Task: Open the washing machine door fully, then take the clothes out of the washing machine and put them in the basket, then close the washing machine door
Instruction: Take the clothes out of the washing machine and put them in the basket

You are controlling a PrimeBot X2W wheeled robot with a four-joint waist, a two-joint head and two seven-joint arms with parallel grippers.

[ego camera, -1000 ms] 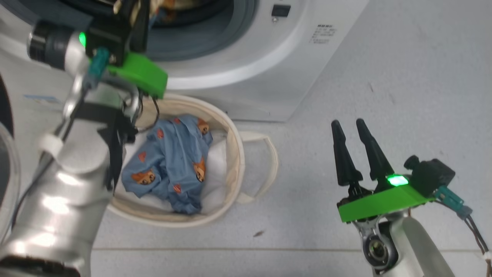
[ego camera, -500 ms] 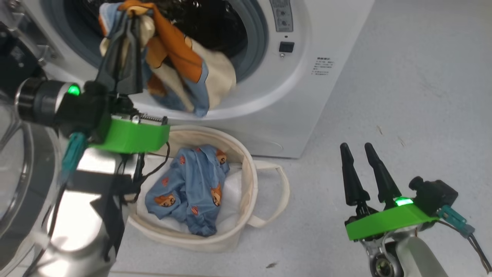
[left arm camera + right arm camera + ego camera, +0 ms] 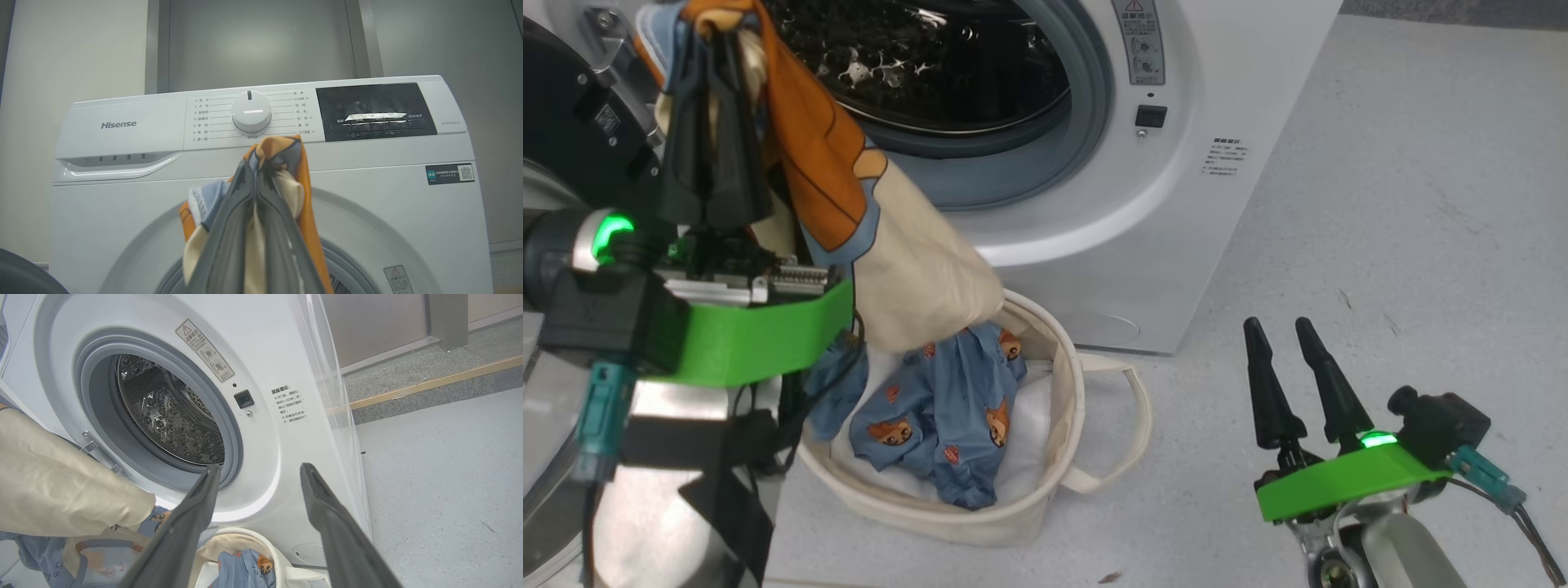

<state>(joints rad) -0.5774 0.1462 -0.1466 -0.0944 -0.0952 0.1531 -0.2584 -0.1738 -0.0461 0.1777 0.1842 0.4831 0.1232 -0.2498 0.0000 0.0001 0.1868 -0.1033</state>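
Head view shows the basket point(image 3: 980, 527); left wrist, the dial point(image 3: 251, 111)

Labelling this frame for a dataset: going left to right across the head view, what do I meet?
left gripper → held garment → basket → right gripper

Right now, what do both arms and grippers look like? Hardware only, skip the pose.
Both match. Left gripper and right gripper each have two long tapered black fingers on a bright green plate with a lit green lamp. A black camera block and teal plug with thin cables sit beside it. Forearms are shiny silver; the left carries black strapping.
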